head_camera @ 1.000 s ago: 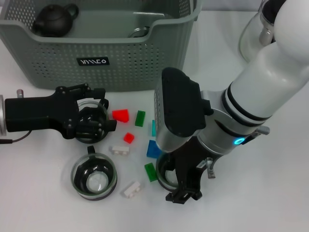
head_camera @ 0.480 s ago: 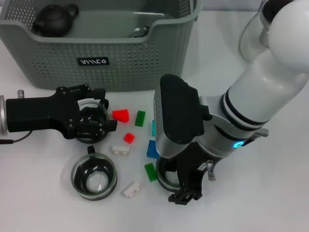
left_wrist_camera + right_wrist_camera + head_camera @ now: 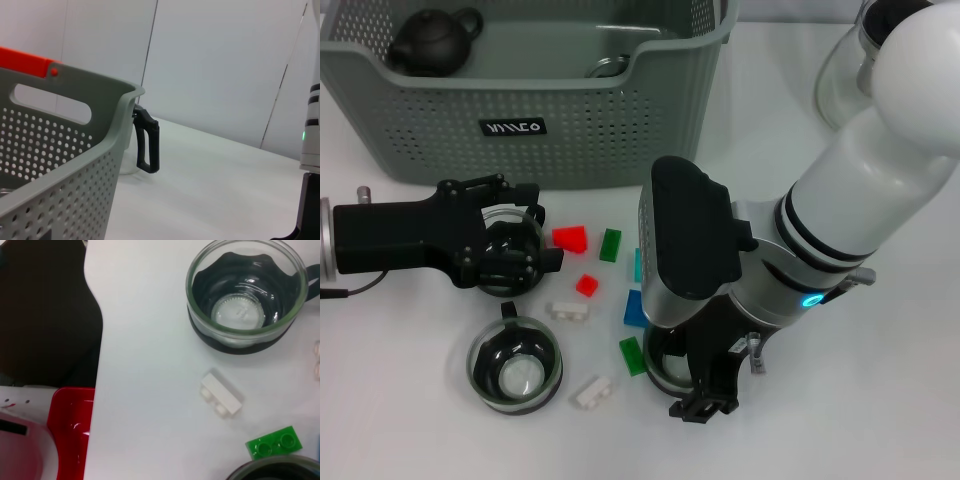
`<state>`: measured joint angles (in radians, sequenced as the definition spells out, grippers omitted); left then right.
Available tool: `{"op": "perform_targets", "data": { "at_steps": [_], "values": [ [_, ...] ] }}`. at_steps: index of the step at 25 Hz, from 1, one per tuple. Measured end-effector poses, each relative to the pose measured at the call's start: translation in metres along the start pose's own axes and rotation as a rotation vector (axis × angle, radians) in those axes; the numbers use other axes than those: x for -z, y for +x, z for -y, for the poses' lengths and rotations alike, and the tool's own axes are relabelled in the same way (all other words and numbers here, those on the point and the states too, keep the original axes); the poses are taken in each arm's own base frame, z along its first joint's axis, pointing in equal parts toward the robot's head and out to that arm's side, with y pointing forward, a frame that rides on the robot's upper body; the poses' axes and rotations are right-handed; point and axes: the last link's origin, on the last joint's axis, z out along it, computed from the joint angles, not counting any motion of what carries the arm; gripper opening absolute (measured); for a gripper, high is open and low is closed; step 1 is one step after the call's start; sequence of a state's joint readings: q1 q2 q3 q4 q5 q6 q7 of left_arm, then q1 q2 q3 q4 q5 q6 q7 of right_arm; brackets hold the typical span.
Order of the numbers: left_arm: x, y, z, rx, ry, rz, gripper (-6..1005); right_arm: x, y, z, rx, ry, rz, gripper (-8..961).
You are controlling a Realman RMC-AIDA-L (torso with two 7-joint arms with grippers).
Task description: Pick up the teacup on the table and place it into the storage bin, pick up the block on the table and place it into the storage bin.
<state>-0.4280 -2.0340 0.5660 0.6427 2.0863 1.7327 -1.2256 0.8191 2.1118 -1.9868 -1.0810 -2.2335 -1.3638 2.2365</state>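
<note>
Left gripper [image 3: 505, 250] jaws open over glass teacup [image 3: 510, 237] before storage bin [image 3: 620, 120]; right gripper [image 3: 695, 385] over another teacup [image 3: 665, 362], jaw state unclear.

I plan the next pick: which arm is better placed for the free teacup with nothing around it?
The left. The left gripper is next to the free teacup; the right gripper stands further away, over another teacup beyond the blocks.

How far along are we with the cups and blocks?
Early. The bin holds a black teapot, but no blocks show inside. Under way: left claw sits over one glass cup, right claw over another. Left: the free cup and all blocks, e.g. the red block.
</note>
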Motion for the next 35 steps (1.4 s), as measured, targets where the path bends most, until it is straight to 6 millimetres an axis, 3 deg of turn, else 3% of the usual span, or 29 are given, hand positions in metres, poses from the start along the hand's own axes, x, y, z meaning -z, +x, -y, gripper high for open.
{"op": "perform_targets", "data": {
  "at_steps": [7, 17, 23, 29, 35],
  "values": [
    [0.0, 0.0, 0.0, 0.0, 0.002, 0.001, 946, 0.001, -0.001, 0.001, -0.016, 0.002, 0.0, 675],
    [0.0, 0.0, 0.0, 0.001, 0.003, 0.001, 944, 0.002, -0.003, 0.0, -0.008, 0.003, -0.001, 228],
    [0.001, -0.001, 0.0, 0.003, 0.004, 0.001, 942, 0.004, -0.002, 0.0, -0.011, 0.0, -0.004, 72],
    [0.002, -0.002, -0.001, 0.006, 0.002, -0.001, 941, 0.016, -0.003, -0.001, -0.031, 0.012, -0.018, 70],
    [0.002, -0.002, -0.001, 0.006, 0.004, 0.0, 939, 0.054, -0.004, -0.003, -0.056, 0.057, -0.015, 69]
  ]
}}
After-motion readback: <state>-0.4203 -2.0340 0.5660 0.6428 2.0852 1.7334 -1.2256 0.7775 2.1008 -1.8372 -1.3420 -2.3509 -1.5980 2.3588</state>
